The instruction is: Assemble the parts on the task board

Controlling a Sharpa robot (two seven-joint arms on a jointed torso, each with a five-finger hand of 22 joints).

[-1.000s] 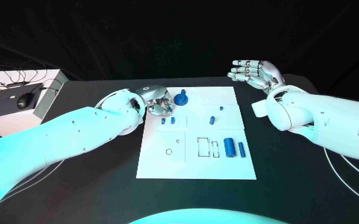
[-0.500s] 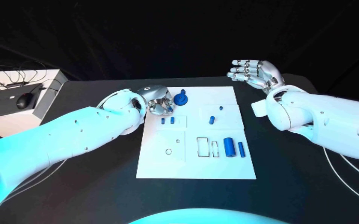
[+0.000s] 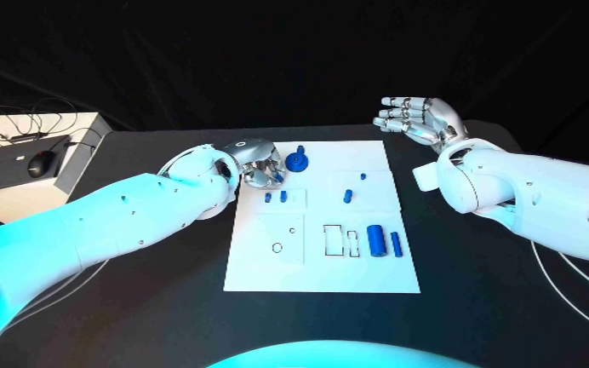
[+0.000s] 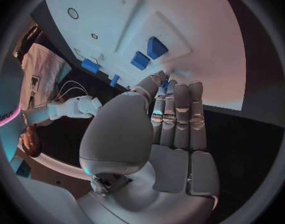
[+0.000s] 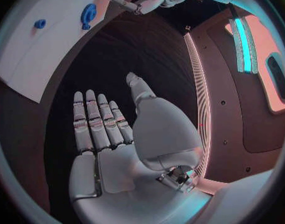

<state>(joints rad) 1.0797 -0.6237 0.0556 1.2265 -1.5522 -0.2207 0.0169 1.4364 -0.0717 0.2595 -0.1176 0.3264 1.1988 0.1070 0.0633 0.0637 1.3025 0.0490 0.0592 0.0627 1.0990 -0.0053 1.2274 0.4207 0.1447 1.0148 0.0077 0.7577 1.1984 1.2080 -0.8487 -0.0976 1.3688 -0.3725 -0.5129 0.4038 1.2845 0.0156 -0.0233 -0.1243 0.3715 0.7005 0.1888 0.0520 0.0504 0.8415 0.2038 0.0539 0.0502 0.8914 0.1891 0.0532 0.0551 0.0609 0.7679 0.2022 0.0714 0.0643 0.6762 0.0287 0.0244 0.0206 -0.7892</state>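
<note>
Two white arms reach over a black table (image 3: 147, 317), w/ the white task board (image 3: 322, 276) between them, largest thing near the hands.

Left hand (image 3: 258, 164) sits at the board's far left corner. Fingers are curled; the left wrist view shows the fingertips (image 4: 162, 82) close together just above the board surface, w/ a hint of blue at the tips. Cannot tell whether they pinch a part or merely touch. Just beyond the fingertips lies a blue gear-like part (image 3: 299, 162); just beside them on the near side sit two small blue blocks (image 3: 275, 198).

Right hand (image 3: 417, 120) hovers off the board past its far right corner, back of the hand up, fingers extended together & holding nothing. All parts are well apart from it.

Farther from the left fingers: a small blue peg (image 3: 349, 195) mid-board, then a thick blue cylinder (image 3: 375, 241) & a thinner blue rod (image 3: 395, 244) beside outlined slots near the front edge.

Judgement on progress: early stage. Most parts appear loose on the board, outlined slots look unfilled, approx. everything still left to seat.
</note>
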